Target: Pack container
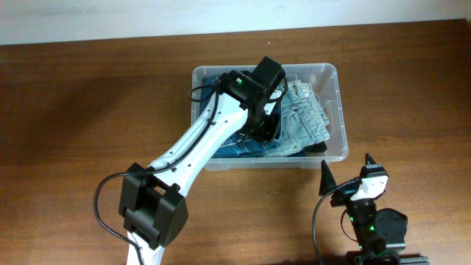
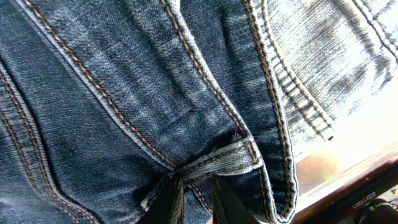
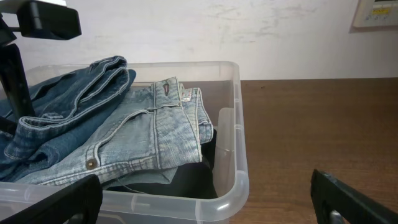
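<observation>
The clear plastic container [image 1: 340, 88] stands at the middle of the table, filled with folded clothes. Dark blue jeans [image 1: 239, 146] lie in its left half and light blue jeans [image 1: 307, 110] in its right half. My left gripper [image 1: 269, 129] reaches down into the container and is shut on a fold of the dark blue jeans [image 2: 124, 93]; denim shows between its black fingers [image 2: 169, 200]. My right gripper [image 1: 347, 165] stands open in front of the container's near right corner [image 3: 237, 180], holding nothing.
A black garment [image 3: 193, 180] lies under the light jeans [image 3: 143, 137] against the container's right wall. Brown tabletop [image 1: 88, 110] surrounds the bin. A pale wall [image 3: 217, 31] runs behind the table. The left arm [image 1: 199, 143] crosses the container's front rim.
</observation>
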